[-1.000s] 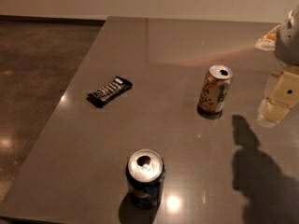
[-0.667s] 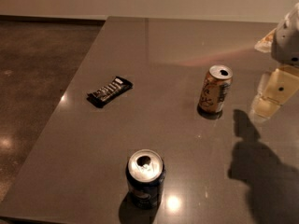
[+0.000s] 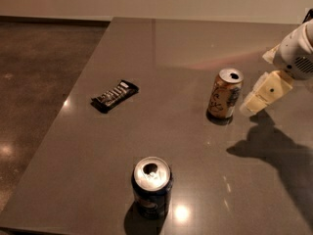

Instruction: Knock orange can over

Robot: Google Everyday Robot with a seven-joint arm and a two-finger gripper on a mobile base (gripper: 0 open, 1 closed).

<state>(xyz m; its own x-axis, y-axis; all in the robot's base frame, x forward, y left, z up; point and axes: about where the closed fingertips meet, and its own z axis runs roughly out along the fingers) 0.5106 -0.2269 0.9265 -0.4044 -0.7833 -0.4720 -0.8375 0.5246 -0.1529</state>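
The orange can [image 3: 225, 94] stands upright on the grey table [image 3: 176, 48], right of centre. It is orange-gold with a silver top and dark scrawled lettering. My gripper [image 3: 255, 101] comes in from the right edge on a white arm. Its cream-coloured tip hangs just to the right of the can, about level with the can's top, with a narrow gap between them.
A dark blue can [image 3: 151, 186] stands upright near the table's front edge. A dark snack bar in a wrapper [image 3: 114, 95] lies left of centre. The table's left edge drops to a brown speckled floor [image 3: 39, 82]. The arm's shadow [image 3: 279, 151] falls on the table's right side.
My gripper has moved left, closer to the orange can. The can, the blue can and the snack bar have not moved.
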